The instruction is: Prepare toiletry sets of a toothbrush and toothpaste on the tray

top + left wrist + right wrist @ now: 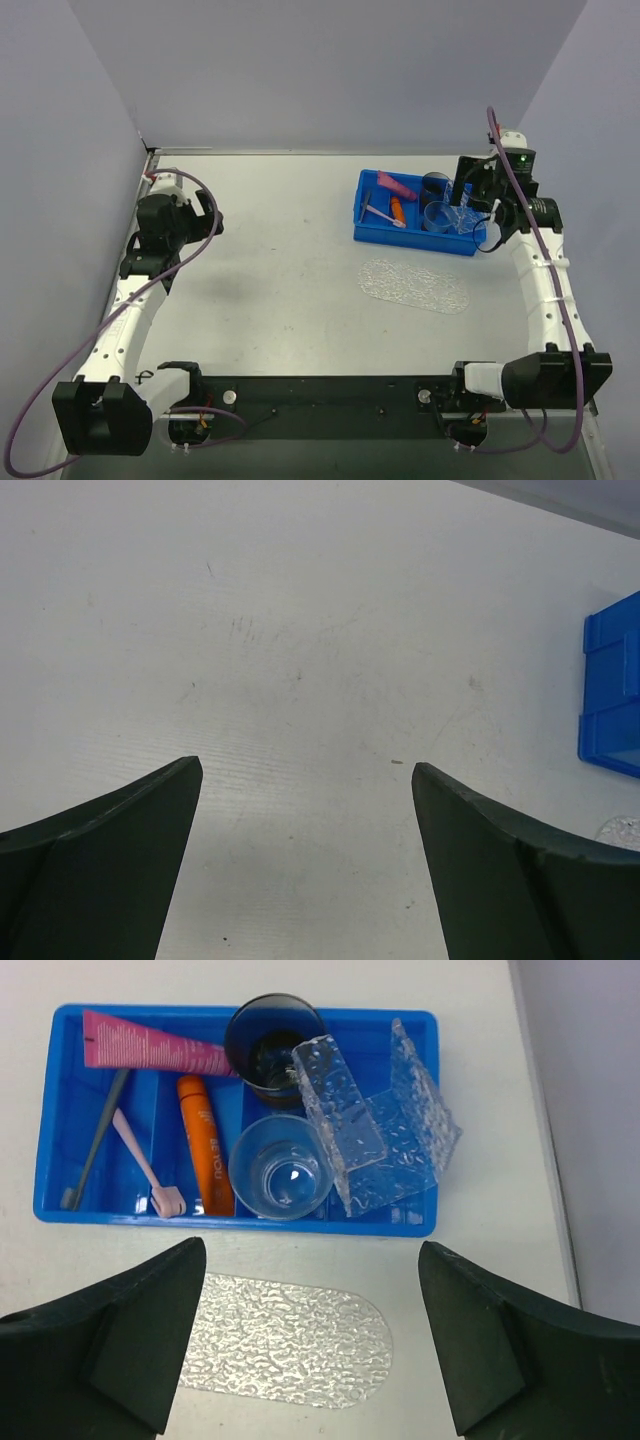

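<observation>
Well, no pick yet: the right gripper point(310, 1260) hovers wide open, empty, above the bin point(400, 1228) with toothbrush point(140, 1160) and tubes point(150, 1052); tray point(290, 1340) lies just nearer. Next, I think, lower into the bin's right side.

Pale table point(270, 240) carries blue bin point(400, 238), tray point(415, 286) just beside.

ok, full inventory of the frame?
blue bin: 1, blue, table
pink toothpaste: 1, magenta, bin's back left
orange toothpaste: 1, orange, bin, left-centre
pale toothbrush: 1, pinkish, bin's left end
grey toothbrush: 1, grey, bin's left end
dark cup: 1, dark, bin centre
clear cup: 1, clear, bin centre
textured plastic piece: 1, clear, bin's right end
tray: 1, clear, table, before bin
left tool: 1, dark, open, over table
right tool: 1, dark, open, above bin
</observation>
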Robot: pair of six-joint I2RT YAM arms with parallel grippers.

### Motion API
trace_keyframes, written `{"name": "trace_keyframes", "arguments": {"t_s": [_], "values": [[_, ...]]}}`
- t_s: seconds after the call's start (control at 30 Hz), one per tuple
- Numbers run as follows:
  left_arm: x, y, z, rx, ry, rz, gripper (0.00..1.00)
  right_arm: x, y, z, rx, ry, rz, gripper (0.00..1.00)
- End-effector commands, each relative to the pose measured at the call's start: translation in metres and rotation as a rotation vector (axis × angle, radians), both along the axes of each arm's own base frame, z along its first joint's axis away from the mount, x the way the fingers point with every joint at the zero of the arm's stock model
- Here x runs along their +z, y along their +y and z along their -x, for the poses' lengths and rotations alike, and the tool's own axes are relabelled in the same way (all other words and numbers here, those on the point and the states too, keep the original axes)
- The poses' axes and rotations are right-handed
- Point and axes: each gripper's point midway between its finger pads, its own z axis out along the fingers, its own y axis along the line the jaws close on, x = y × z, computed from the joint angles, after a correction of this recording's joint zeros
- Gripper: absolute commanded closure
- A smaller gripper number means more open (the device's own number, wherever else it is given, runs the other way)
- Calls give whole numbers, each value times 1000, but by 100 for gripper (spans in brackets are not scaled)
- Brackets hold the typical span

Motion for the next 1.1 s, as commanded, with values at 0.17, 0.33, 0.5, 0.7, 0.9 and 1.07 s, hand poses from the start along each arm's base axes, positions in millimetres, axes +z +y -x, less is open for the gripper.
{"name": "trace_keyframes", "arguments": {"t_s": [0.17,0.33,0.5,0.7,0.9,1.07], "values": [[13,2,-11,32,-33,54,3,-60,42,-13,165,310,-8,32],[13,3,-15,30,-24,46,3,-83,47,-28,196,374,13,39],[6,15,-12,113,17,46,3,-99,54,-41,236,413,22,43],[14,32,-14,223,4,44,3,-122,72,-52,287,461,38,46],[8,26,-13,177,33,33,3,-137,78,-66,273,468,42,52],[0,23,-6,131,55,4,3,-144,69,-67,235,476,90,56]]}}
